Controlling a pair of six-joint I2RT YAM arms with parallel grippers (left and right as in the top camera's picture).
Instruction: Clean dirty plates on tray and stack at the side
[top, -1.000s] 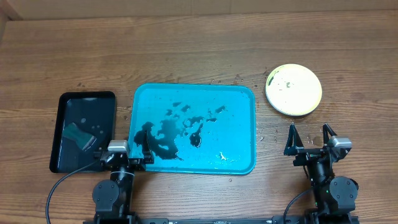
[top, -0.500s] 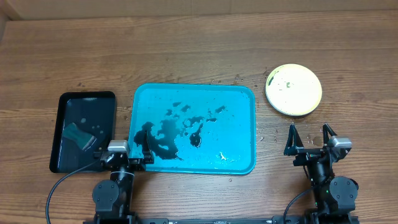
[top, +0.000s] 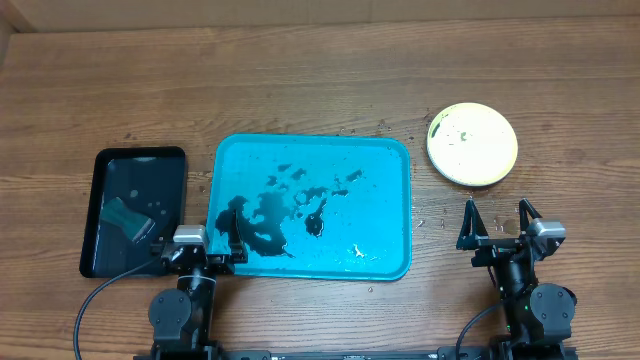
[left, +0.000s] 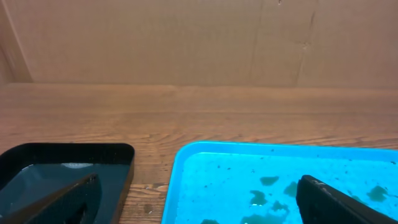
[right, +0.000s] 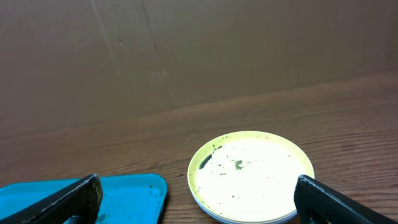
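Both folded low, pointing forward — left pincer (left: 198, 204) spread wide; right pincer (top: 496, 222) likewise, gripping nothing.

Glossy wet plastic tray (top: 385, 165) on matt wood table (top: 300, 80).

You have the tray (top: 390, 160) at mid-table, with puddles (top: 268, 210) in its left and middle part. Just beside it on the left lies a smaller tray (top: 100, 200), with a sponge (top: 127, 217) in its near half. To the right, apart from the tray and level with its far edge, stands the stack of plates (top: 472, 143). Your left gripper (top: 198, 242) straddles both trays' near corners. Your right gripper (top: 495, 210) sits before the plates.
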